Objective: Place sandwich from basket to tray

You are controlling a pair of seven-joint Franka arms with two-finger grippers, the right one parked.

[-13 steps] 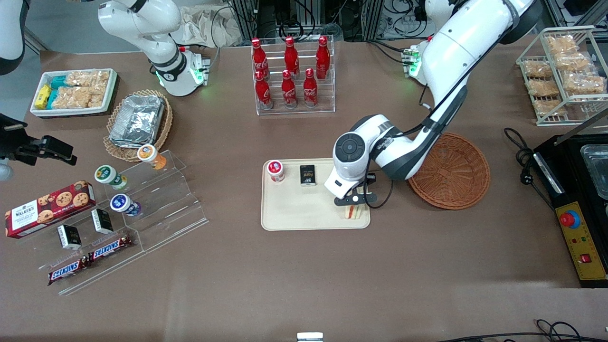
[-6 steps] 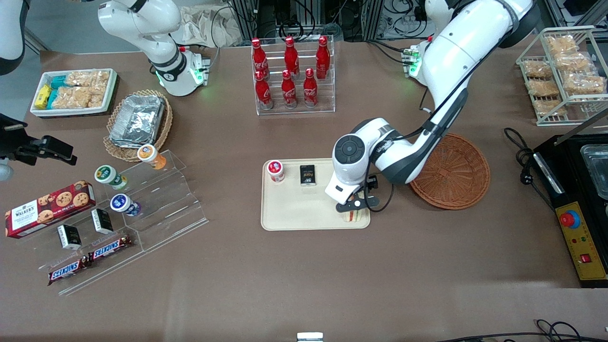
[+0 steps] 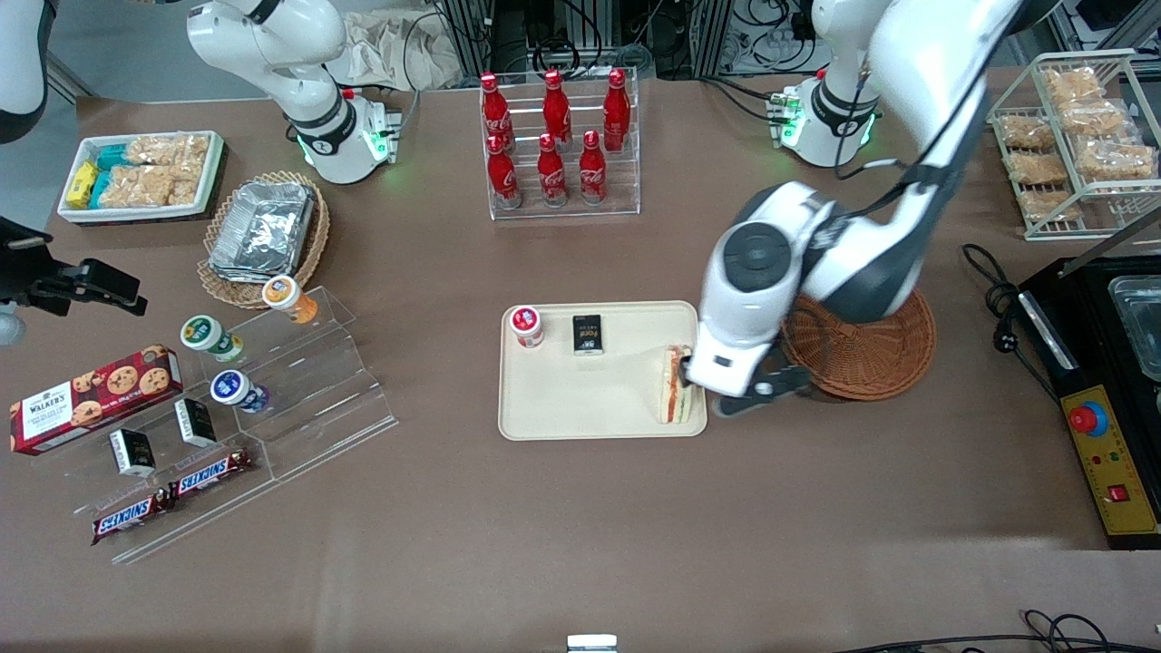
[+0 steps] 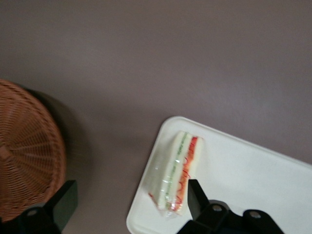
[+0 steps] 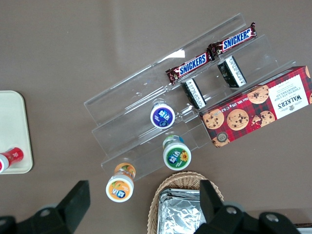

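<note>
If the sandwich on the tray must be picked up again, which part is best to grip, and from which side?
Probably from above, fingers on its two flat bread faces. The sandwich stands on edge at the tray rim, filling stripes facing up. The gripper, open, hangs beside it, toward the basket.

Setting: robotics lab staged as a snack counter. Evidence: two arm bases (image 3: pixel 340 136) bolted to a brown table (image 3: pixel 580 535); aluminium framing and cabling (image 3: pixel 562 36) at the table's edge; yellow emergency-stop box (image 3: pixel 1102 449); cola bottles (image 3: pixel 553 145) in an acrylic rack; Snickers bars (image 3: pixel 172 494) on a clear stepped stand.

The gripper (image 3: pixel 736 396) hangs over the table between tray and basket.
</note>
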